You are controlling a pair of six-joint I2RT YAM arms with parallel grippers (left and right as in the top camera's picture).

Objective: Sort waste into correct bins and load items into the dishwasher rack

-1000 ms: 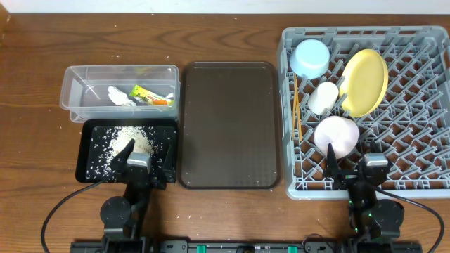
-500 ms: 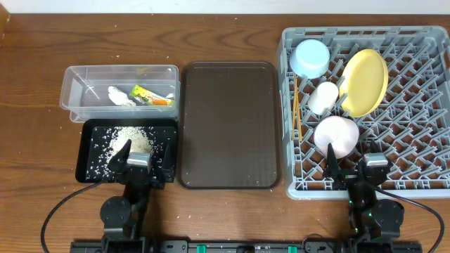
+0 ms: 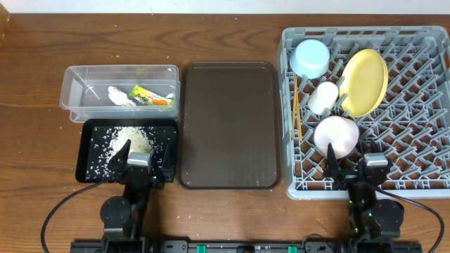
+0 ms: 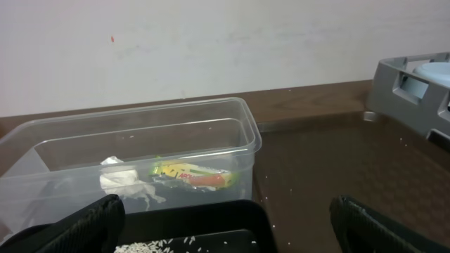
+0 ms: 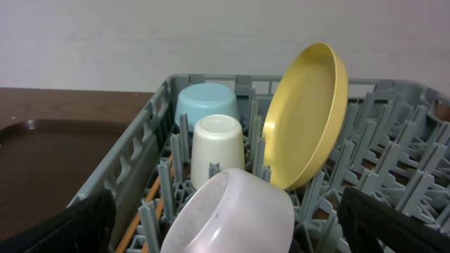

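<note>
The clear tub [image 3: 119, 88] holds the green-and-orange wrapper [image 3: 151, 95] and the white tissue [image 3: 119, 96]. Rice scraps [image 3: 126, 138] lie in the black tray [image 3: 88, 165]. My left gripper [image 3: 144, 156] hovers open at that tray's near edge; its wrist view shows the wrapper [image 4: 193, 173], tissue [image 4: 119, 179] and rice [image 4: 151, 246]. In the grey rack [image 3: 422, 105] sit the yellow plate [image 3: 364, 81], blue bowl [image 3: 310, 57], white cup [image 3: 323, 98], pink-white bowl [image 3: 336, 135] and chopsticks [image 3: 298, 105]. My right gripper [image 3: 350, 163] stands open just in front of the pink-white bowl [image 5: 235, 214], holding nothing.
A large brown serving tray [image 3: 228, 123] lies between the bins and the rack. A few stray rice grains dot the wood near the black tray. Both arm bases sit at the table's near edge, and a wall runs behind the table.
</note>
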